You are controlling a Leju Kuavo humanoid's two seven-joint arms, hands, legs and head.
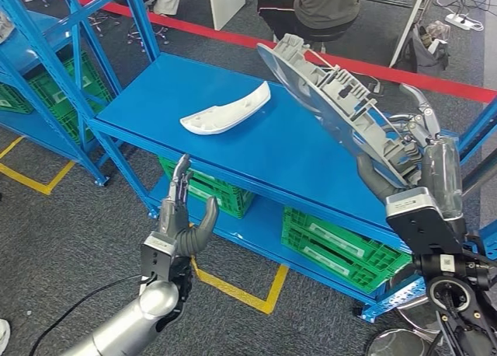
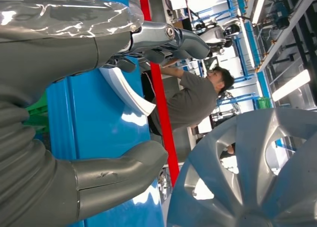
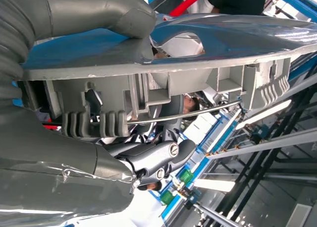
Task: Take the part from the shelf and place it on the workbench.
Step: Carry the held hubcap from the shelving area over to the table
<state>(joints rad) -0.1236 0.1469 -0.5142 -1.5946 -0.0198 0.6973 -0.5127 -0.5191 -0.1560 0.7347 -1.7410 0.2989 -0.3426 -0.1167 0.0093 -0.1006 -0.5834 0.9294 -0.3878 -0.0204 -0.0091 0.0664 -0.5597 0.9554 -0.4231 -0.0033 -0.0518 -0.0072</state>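
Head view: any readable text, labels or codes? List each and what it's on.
No text can be read.
Right robot hand, holding the hubcap: small square code mark on the black wrist module, too small to read.
Green crates: pale strips, no legible lettering.
White part: no markings.

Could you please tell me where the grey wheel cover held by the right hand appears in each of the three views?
Head view: the wheel cover is upper right, tilted, gripped at its lower edge by the right hand.
Left wrist view: its spoked face is at lower right.
Right wrist view: its ribbed rim runs across the middle.
Shared landmark: the blue workbench top.
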